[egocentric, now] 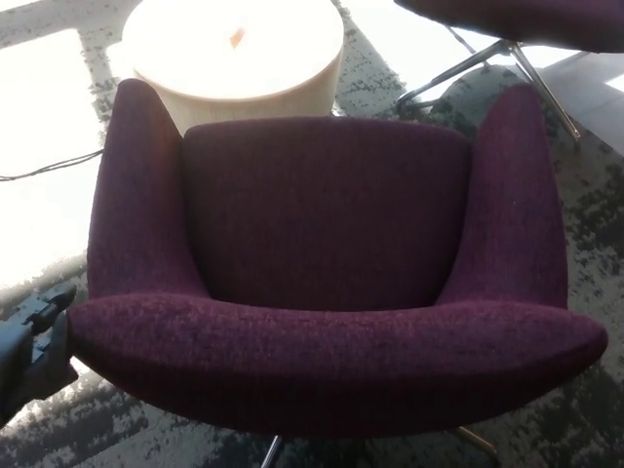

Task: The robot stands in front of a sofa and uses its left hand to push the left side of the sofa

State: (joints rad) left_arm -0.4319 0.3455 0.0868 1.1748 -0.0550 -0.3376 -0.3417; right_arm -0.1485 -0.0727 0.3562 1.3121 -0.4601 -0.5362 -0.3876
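Purple upholstered sofa [327, 253], an armchair-shaped single seat, filling most of the head view, seen from above and behind its backrest. Backrest a broad curved band across the lower picture, from about the left edge region to the right; 2 armrests rising toward the top of the picture on either side of the seat cushion. Metal legs just showing under the backrest at the bottom edge.

Left hand [34, 341] in from the lower left corner, black, low beside the left end of the backrest. Close against the fabric there, seemingly touching, though exact contact hard to confirm. 1 of the fingers [51, 301] sticking up and toward the sofa; grasping nothing, but whether spread or curled cannot tell, most of the hand cut off by the picture edge. Right hand not in view.

Beyond the sofa, at the top, a round cream side table [239, 58], strongly lit, with a small orange mark [235, 38] on its top, too washed out to identify. Just beside the sofa's front edge, possibly touching. At the top right, part of a second purple chair [526, 18] on thin metal legs [487, 68], apart from the sofa. Thin dark cable [49, 168] running across the bright floor at the left. Grey mottled carpet [585, 195] under everything, with overexposed sunlit patches on the left.
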